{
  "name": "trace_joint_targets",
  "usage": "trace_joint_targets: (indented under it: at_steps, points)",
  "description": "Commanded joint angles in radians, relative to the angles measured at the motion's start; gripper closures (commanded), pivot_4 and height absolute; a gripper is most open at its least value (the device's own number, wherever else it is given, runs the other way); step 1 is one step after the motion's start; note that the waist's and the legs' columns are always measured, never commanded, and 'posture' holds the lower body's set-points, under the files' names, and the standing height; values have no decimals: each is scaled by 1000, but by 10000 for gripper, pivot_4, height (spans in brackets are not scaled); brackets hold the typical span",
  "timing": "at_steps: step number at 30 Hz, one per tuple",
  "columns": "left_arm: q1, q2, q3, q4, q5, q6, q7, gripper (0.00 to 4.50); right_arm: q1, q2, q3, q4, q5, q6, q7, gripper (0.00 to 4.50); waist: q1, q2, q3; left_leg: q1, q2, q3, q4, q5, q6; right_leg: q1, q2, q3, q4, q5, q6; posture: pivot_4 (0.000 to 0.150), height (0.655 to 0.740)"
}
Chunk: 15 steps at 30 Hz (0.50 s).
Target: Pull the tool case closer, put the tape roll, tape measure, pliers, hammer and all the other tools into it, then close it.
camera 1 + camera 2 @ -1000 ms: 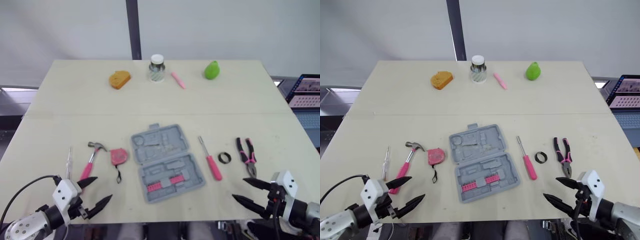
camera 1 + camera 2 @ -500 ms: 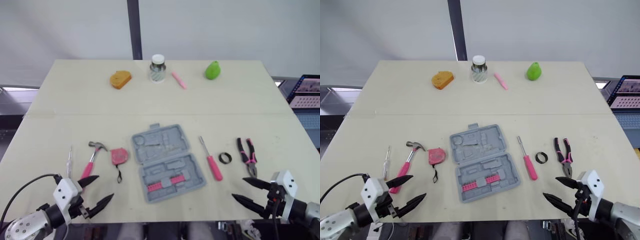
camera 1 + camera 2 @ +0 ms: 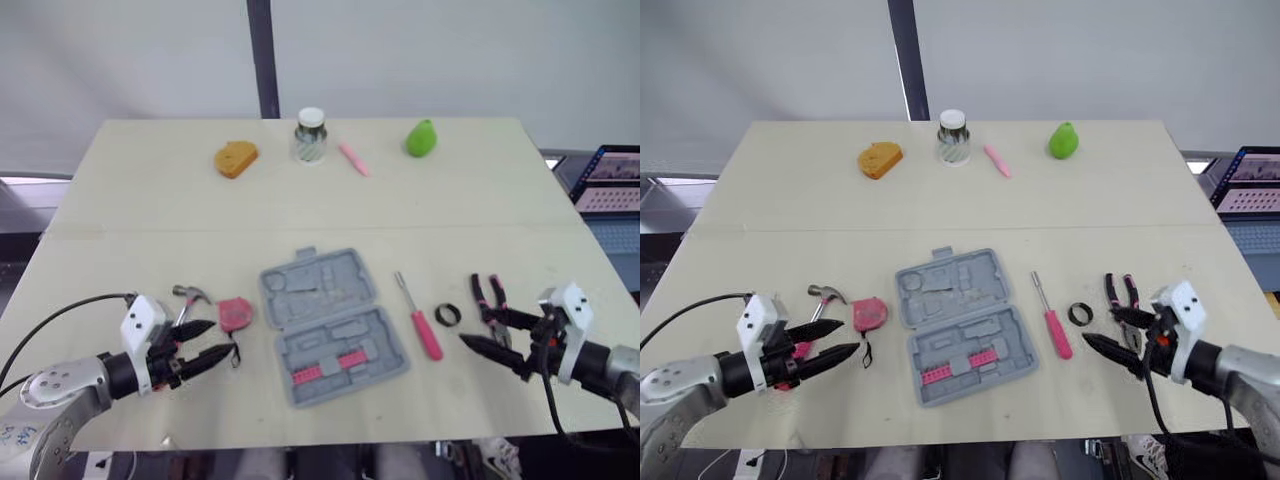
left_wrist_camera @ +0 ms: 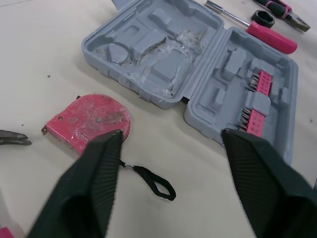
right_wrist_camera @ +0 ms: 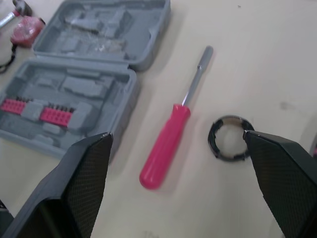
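Tool case (image 3: pixel 333 323) sits between left gripper (image 3: pixel 222 340) and right gripper (image 3: pixel 476 327), both released, hovering low.

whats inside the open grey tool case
The open grey plastic tool case holds a pink strip of screwdriver bits in its nearer half; the other moulded recesses are empty. Nothing covers them.

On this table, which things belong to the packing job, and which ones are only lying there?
For the job: tool case, tape measure, hammer, screwdriver, tape roll, pliers.

Only lying there, along the far edge: orange lump, jar, pink stick, green pear.
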Motion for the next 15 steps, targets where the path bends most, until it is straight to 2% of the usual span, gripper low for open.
trace_joint_targets:
  at_steps: [1,3,7,15]
  points:
    - [-42,9,-35,-8,4,22,13,34718,-89,-23,32,-29,31,66,-32,13924,1,0,0,0,0,1,0,0,0,0,0,0,0,0,0,1500,6950]
    - [-70,6,-57,0,12,33,23,44867,-125,-31,70,-28,12,86,-42,24123,3,0,0,0,0,1,0,1,0,0,-1,0,0,0,0,1500,6950]
    - [-143,-12,-148,20,36,63,52,45000,-221,-26,172,7,-30,100,-53,44854,5,0,0,0,-1,-1,0,1,0,0,-1,0,0,0,0,1500,6950]
    - [-241,-52,-279,80,93,122,97,45000,-398,-23,413,149,-191,103,-42,44854,0,0,0,0,-1,1,0,2,-1,-1,1,-4,2,0,1,1500,6950]
